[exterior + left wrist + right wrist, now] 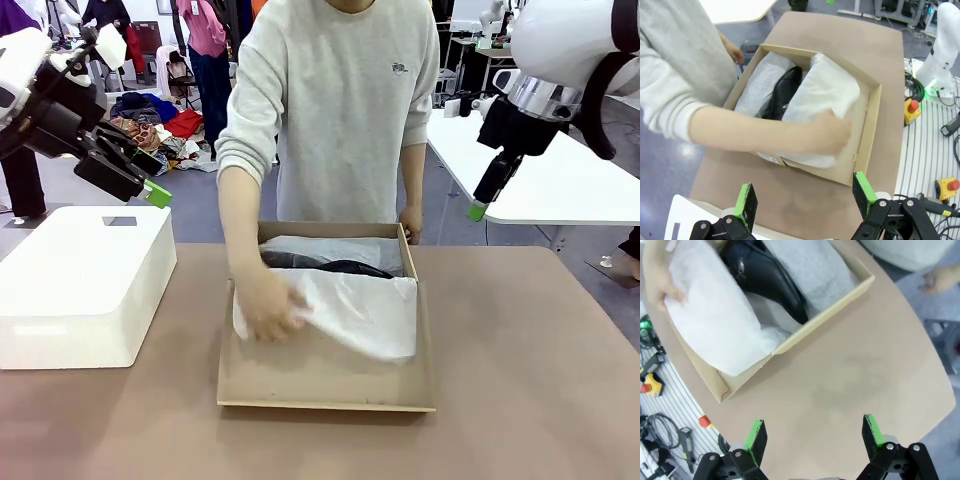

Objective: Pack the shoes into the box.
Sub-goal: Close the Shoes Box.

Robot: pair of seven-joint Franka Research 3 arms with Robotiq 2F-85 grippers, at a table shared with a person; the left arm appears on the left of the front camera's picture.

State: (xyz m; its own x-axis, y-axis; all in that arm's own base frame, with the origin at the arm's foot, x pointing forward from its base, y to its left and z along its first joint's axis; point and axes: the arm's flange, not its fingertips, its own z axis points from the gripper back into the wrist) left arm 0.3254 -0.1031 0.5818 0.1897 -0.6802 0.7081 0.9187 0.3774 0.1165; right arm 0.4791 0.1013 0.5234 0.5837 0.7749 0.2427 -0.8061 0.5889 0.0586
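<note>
The shoes lie inside the box, toward its far side, near the middle of the counter. Only a strip of black leather shows between folds of white tissue paper; one pointed shoe is clear, and I cannot tell whether its mate lies beside it. A person's hand presses the tissue down over them from the left. Packing looks almost done: what seems left is smoothing the paper and closing the open box. The left fingers hang spread and empty above the white box at the left. The right fingers are spread and empty, high at the far right.
</note>
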